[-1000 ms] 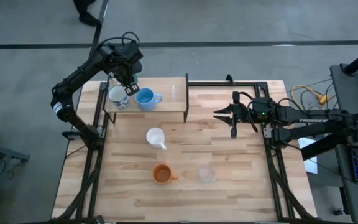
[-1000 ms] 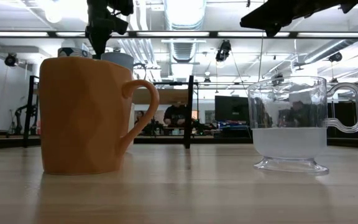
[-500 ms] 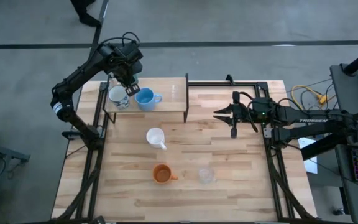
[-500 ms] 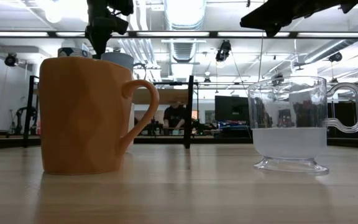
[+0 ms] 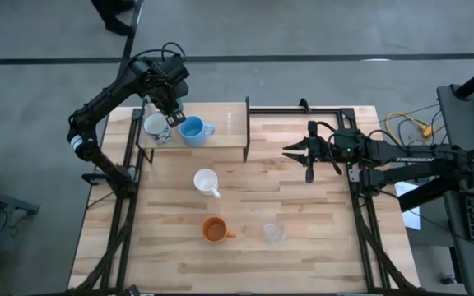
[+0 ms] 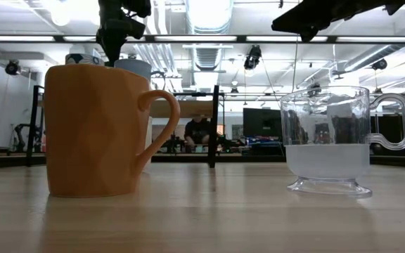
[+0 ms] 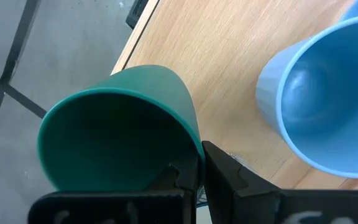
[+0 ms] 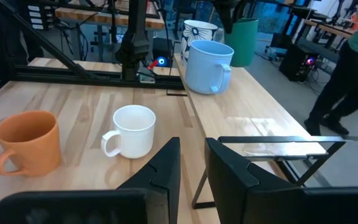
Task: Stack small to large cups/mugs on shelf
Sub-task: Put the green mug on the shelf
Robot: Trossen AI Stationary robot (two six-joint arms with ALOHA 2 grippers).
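Top view: the left gripper [image 5: 169, 116] hung over the shelf [image 5: 220, 131] at the table's [image 5: 303, 247] far left corner, its fingers clamped on the rim of the green cup [image 7: 117, 134], one finger inside and one outside. In the left wrist view that cup was tilted, held just above the shelf board beside the blue cup [image 7: 322, 93]; whether it touched the board could not be told. On the shelf stood a white patterned cup [image 5: 155, 127] at the left end and the blue cup [image 5: 192, 129] just to its right, handle toward the shelf's right end. The right gripper [image 5: 296, 151] waited above the table's right side, well apart from every cup, with its fingers a narrow gap apart and nothing between them. On the table, the white cup [image 5: 206, 181] sat near the middle; the orange cup [image 5: 214, 230] and the clear cup [image 5: 272, 232] sat closer to the near edge, side by side but apart. A person [image 8: 347, 74] stood beyond the shelf in the right wrist view.
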